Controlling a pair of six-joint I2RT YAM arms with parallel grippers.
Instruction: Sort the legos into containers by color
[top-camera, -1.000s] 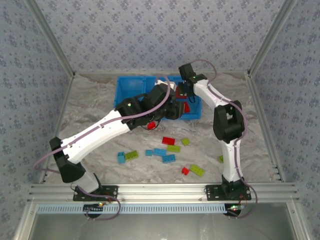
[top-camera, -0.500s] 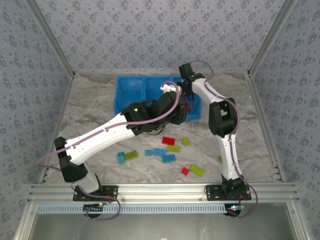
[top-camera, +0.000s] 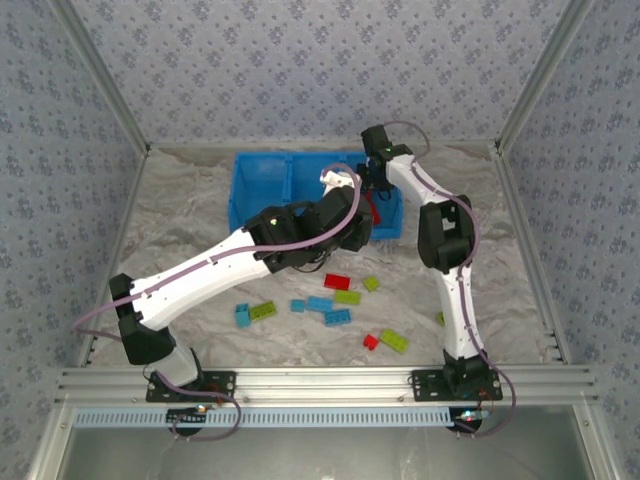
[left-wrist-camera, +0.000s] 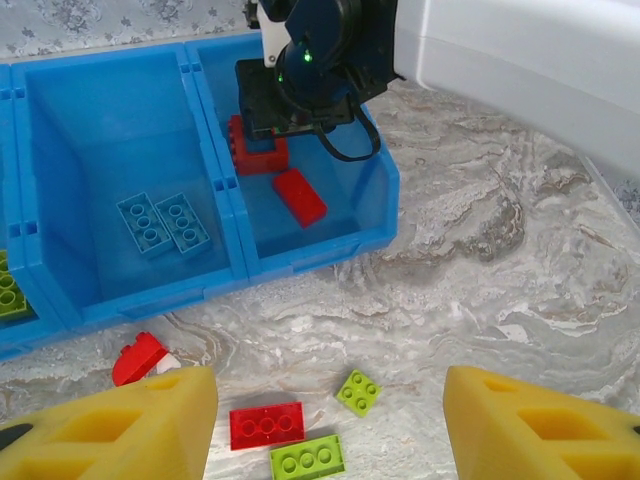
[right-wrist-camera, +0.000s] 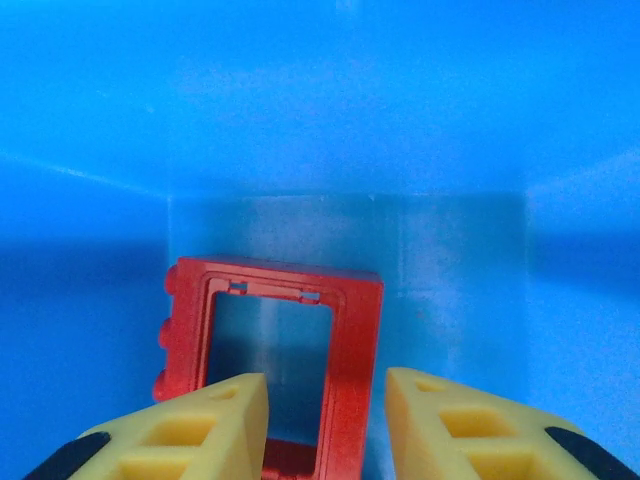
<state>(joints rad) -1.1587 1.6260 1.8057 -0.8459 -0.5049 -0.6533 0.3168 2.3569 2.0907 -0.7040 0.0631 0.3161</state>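
Two lt-blue bricks (left-wrist-camera: 180, 224) lie in bin's (left-wrist-camera: 310, 258) mid compartment.

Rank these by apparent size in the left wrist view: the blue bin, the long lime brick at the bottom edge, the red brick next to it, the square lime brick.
1. blue bin
2. red brick and long lime brick: these look about alike, so they are not ranked
3. square lime brick

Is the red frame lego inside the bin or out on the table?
Inside: the red frame sits within the bin's rightmost compartment, blue walls around it, beside a red brick.
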